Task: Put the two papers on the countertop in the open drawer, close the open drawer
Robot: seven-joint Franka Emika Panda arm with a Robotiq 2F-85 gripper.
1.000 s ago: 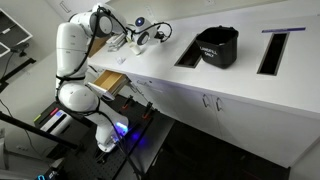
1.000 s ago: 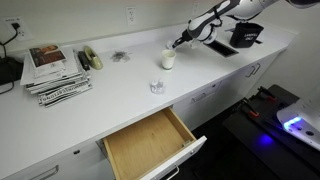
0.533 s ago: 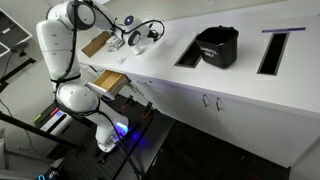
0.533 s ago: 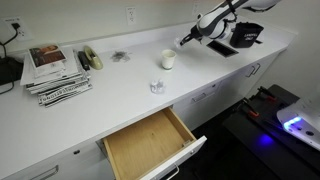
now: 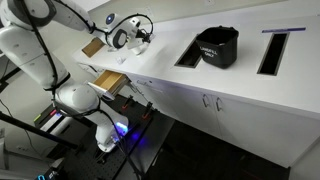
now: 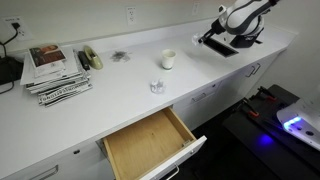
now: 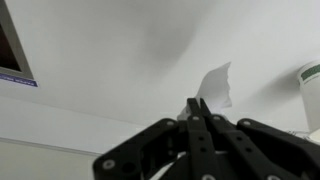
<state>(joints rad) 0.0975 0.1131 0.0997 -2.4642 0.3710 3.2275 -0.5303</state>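
The white countertop (image 6: pixel 120 100) carries a small crumpled paper (image 6: pixel 156 87) near a white cup (image 6: pixel 168 60), and another small scrap (image 6: pixel 120 57) further back. The open drawer (image 6: pixel 150 146), tan wood inside, sticks out below the front edge; it also shows in an exterior view (image 5: pixel 108 82). My gripper (image 6: pixel 213 38) hovers over the countertop beside a dark cut-out (image 6: pixel 222 47), apart from the cup. In the wrist view its fingers (image 7: pixel 197 106) are pressed together, with a white paper scrap (image 7: pixel 216 88) held between the tips. It also shows in an exterior view (image 5: pixel 135 38).
A stack of magazines (image 6: pixel 55 70) lies at the far end of the countertop. A black bin (image 5: pixel 218 45) stands between two cut-outs (image 5: pixel 272 50). The cup shows at the wrist view's edge (image 7: pixel 312 85). White cabinet doors (image 5: pixel 215 110) run below. A black cart (image 6: pixel 262 105) stands in front.
The arm has swung up, carrying the gripper higher above the countertop. The papers on the countertop and the drawer have not moved.
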